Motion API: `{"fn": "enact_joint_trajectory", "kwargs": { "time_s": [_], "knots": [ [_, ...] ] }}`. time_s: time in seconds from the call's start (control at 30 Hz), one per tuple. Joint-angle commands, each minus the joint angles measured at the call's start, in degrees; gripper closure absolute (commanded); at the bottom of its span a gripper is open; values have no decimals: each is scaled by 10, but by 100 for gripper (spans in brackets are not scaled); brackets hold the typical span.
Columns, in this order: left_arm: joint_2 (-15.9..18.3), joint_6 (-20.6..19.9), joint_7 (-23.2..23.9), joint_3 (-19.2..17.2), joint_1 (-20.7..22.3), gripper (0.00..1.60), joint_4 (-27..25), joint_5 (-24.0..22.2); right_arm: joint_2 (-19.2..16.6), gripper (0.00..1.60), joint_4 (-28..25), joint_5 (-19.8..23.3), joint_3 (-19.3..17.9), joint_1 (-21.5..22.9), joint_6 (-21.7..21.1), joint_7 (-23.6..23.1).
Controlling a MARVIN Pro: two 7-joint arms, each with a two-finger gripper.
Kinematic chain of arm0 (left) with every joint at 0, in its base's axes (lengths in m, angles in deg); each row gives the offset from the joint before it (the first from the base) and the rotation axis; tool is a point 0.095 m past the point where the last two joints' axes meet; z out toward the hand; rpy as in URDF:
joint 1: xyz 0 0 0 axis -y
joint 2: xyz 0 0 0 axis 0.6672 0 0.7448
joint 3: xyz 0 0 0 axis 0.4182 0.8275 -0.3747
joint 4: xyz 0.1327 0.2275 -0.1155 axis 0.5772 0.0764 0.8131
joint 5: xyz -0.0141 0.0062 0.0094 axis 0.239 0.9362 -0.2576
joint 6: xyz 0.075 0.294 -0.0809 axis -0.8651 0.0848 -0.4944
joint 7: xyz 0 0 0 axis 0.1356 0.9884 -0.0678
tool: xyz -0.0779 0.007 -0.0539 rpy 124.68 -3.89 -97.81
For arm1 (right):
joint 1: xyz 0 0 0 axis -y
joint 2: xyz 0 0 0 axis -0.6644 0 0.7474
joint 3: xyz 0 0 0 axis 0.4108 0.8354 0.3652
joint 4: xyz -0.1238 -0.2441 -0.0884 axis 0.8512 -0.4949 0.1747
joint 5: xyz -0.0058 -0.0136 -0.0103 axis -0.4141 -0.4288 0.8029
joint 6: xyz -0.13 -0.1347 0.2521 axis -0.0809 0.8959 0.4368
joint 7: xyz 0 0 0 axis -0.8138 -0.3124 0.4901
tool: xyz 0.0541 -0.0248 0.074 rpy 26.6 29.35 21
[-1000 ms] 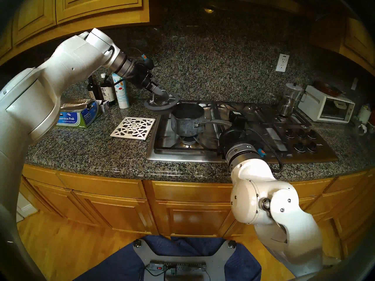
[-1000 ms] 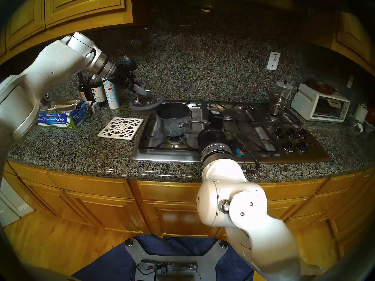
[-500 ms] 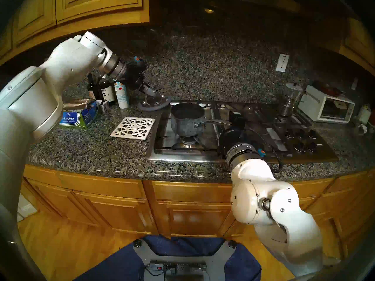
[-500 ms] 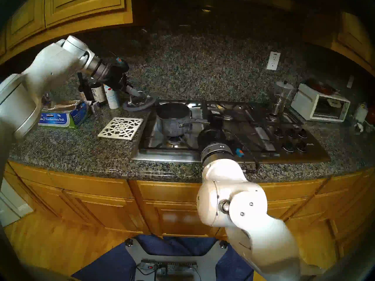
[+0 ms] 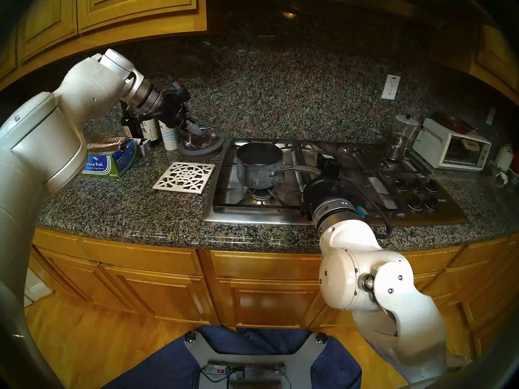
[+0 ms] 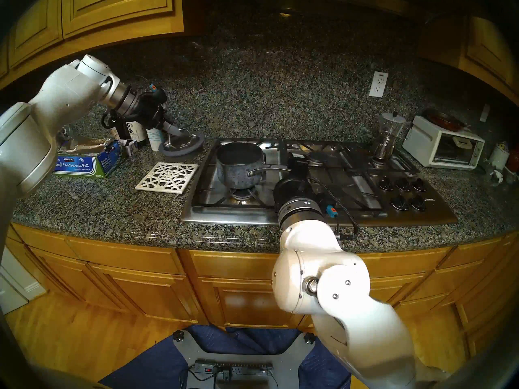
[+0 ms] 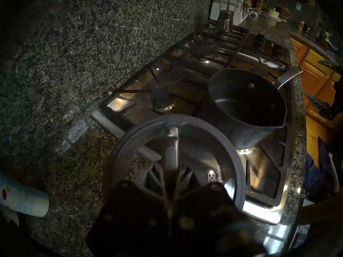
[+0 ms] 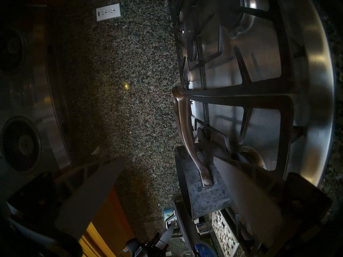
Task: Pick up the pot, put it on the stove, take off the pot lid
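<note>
the step in hand looks like setting the pot lid [image 5: 201,146] down, since the pot [image 5: 259,166] already sits bare on the stove [image 5: 334,183], on the front burner at the end nearest the trivet [image 5: 184,177]. to do it well, i would lower the lid onto the trivet, level it first (it hangs tilted, its near rim lower), and only let go once the rim is down all round, so the glass does not drop or ring on the trivet. the white canister [image 5: 169,137] and the bottles [image 5: 140,127] stand just beyond the trivet's far corner, close to the lid's path, so drifting further that way risks a knock. whether the lid already touches the counter i cannot tell from the head views.

the left gripper [image 5: 198,131] is fully closed, its fingers pinched on the lid's silver loop handle [image 7: 171,149]; the left wrist view shows the lid hanging right below it, with the pot beyond. the right gripper [image 8: 185,186] stands wide open and holds nothing, parked over the stove on the side away from the trivet, its fingers [image 8: 89,191] either side of the pot's long handle [image 8: 187,132] without clear contact.
</note>
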Motion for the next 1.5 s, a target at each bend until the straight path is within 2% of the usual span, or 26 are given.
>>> {"fn": "enact_joint_trajectory", "kwargs": {
  "time_s": [0.0, 0.5, 0.83, 1.47],
  "knots": [
    [-1, 21, -1, -5, 29, 160, 19, 1, 1, 0, -16, -9, -3, 11, -1, -9],
    [2, 51, 4, -5, 18, 160, 40, 12, 1, 0, -16, -9, -3, 11, -1, -9],
    [16, 77, 23, -2, 10, 160, 49, 23, 0, 0, -16, -9, -3, 11, -1, -9],
    [29, 100, 39, -6, -10, 160, 57, 31, 0, 0, -16, -10, -2, 10, 0, -9]
  ]
}}
